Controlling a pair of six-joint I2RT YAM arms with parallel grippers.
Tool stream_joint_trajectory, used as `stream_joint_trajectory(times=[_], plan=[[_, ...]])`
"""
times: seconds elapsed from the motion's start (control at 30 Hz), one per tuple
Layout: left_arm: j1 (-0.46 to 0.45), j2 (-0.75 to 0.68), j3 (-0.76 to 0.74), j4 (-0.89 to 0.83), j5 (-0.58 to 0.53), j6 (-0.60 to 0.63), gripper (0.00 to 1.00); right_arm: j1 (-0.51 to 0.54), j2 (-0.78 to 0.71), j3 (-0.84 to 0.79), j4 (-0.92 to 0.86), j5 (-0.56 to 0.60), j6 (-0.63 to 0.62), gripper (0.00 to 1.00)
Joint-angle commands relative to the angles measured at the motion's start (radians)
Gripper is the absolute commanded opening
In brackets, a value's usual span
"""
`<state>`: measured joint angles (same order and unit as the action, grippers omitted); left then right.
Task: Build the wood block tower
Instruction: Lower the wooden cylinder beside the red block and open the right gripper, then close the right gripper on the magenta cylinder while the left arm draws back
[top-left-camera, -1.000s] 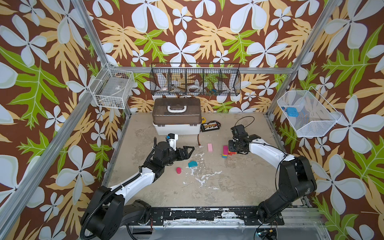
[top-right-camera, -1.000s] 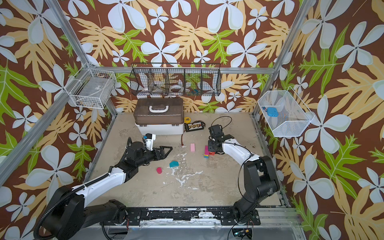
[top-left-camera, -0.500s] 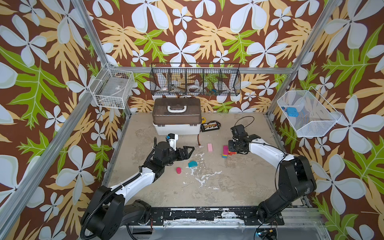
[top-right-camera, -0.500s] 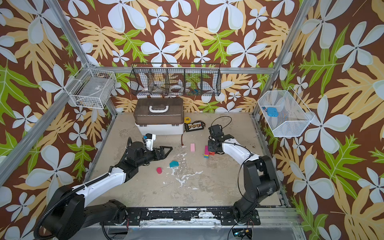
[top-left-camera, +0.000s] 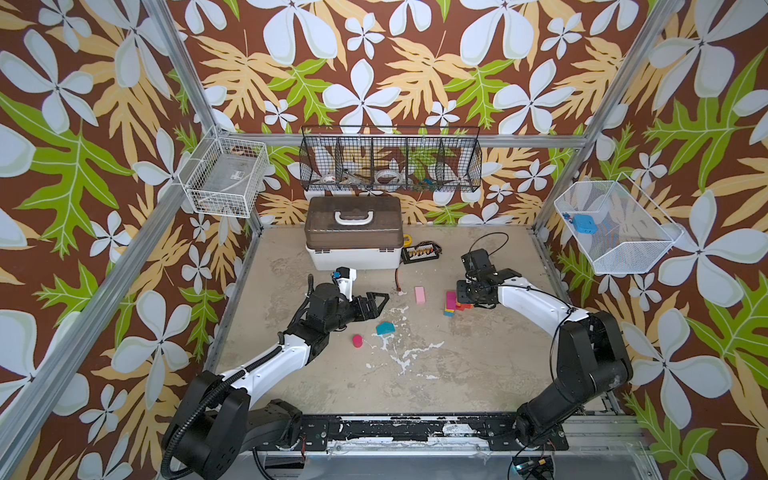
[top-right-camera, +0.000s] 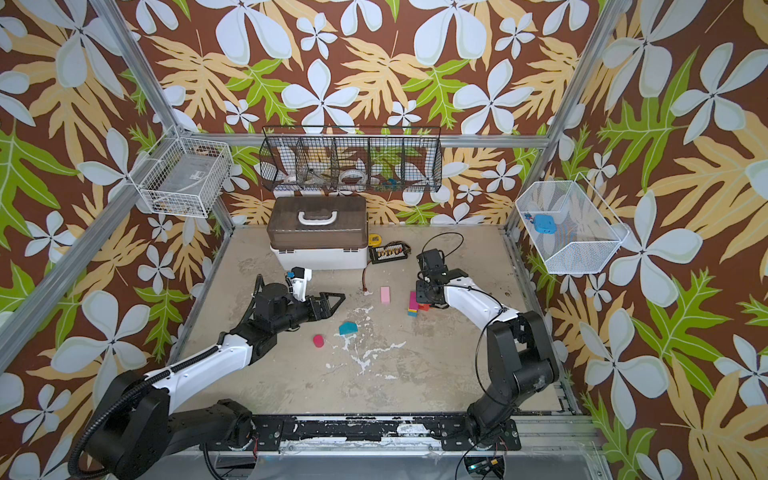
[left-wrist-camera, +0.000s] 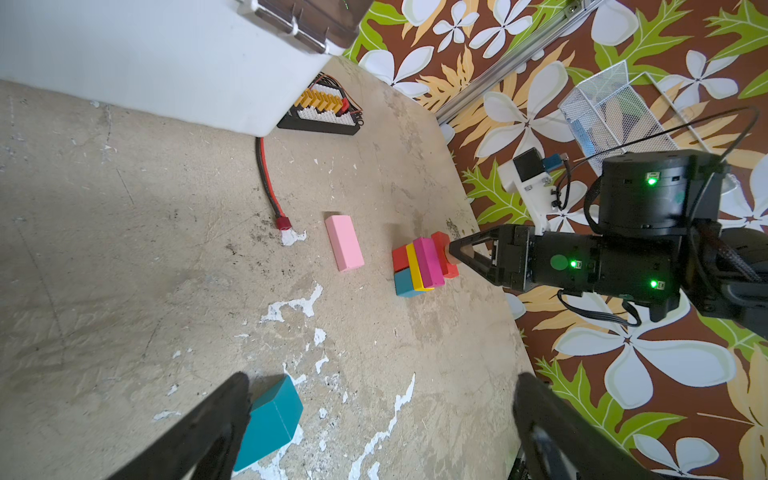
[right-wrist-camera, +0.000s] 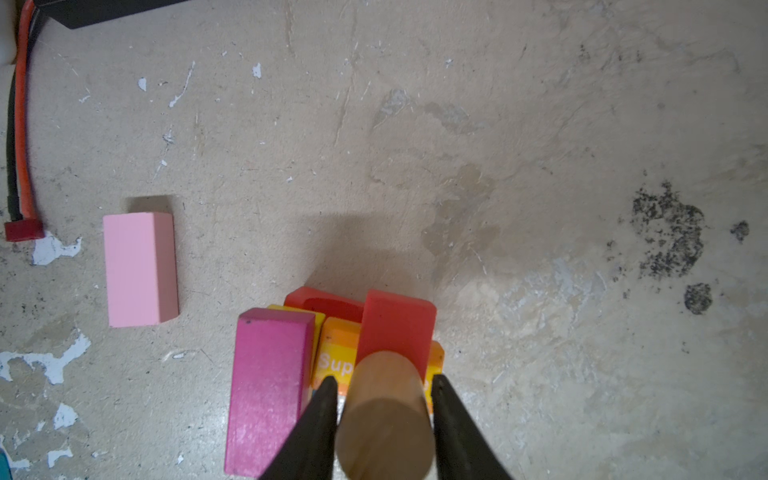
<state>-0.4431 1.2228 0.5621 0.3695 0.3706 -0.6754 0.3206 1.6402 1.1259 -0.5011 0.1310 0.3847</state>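
The tower (top-left-camera: 451, 301) (left-wrist-camera: 419, 266) is a small stack right of centre: a blue cube and a red arch, then yellow and magenta bars, with a red block (right-wrist-camera: 395, 328) at the side. My right gripper (right-wrist-camera: 384, 379) (top-left-camera: 461, 293) is over it. A tan cylinder (right-wrist-camera: 384, 411) sits between its fingers with a narrow gap on each side. My left gripper (left-wrist-camera: 382, 378) (top-left-camera: 378, 305) hovers wide open and empty near the teal roof piece (top-left-camera: 385, 328) (left-wrist-camera: 270, 422). A pink bar (top-left-camera: 420, 294) (right-wrist-camera: 139, 270) and a crimson cylinder (top-left-camera: 357, 340) lie loose on the table.
A brown-lidded white toolbox (top-left-camera: 353, 232) stands at the back, with a black-and-orange electronic board (top-left-camera: 422, 252) beside it. The board's red wire (left-wrist-camera: 270, 187) ends near the pink bar. Wire baskets (top-left-camera: 390, 162) hang on the walls.
The right gripper's jaws have spread a little around the tan cylinder. Neither arm has visibly moved.
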Motion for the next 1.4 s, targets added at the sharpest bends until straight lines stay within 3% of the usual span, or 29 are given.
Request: stream_joint_trajectory(times=[0.0,0.5,0.67,0.83,0.97,1.07,1.2,1.37], plan=[[0.000,0.001,0.009,0.000,-0.003,0.006,1.00,0.000,-0.005,-0.004,-0.004,0.004,-0.003,0.42],[0.000,0.001,0.009,0.000,-0.003,0.008,1.00,0.000,-0.021,-0.012,-0.003,0.010,0.000,0.42],[0.000,-0.004,0.006,-0.010,-0.029,0.014,1.00,-0.001,-0.106,-0.028,-0.001,0.012,0.005,0.55],[0.000,-0.054,-0.020,-0.043,-0.150,0.021,1.00,0.036,-0.286,-0.022,-0.023,0.026,0.005,0.63],[0.000,-0.123,-0.035,-0.079,-0.256,0.034,1.00,0.171,-0.385,-0.005,-0.014,0.067,0.029,0.67],[0.000,-0.186,-0.056,-0.100,-0.340,0.034,1.00,0.326,-0.378,0.014,-0.004,0.100,0.077,0.68],[0.002,-0.300,-0.100,-0.159,-0.554,-0.007,1.00,0.559,-0.290,0.006,0.072,0.094,0.141,0.69],[0.014,-0.451,-0.175,-0.164,-0.704,-0.029,1.00,0.713,-0.110,0.042,0.131,0.116,0.193,0.69]])
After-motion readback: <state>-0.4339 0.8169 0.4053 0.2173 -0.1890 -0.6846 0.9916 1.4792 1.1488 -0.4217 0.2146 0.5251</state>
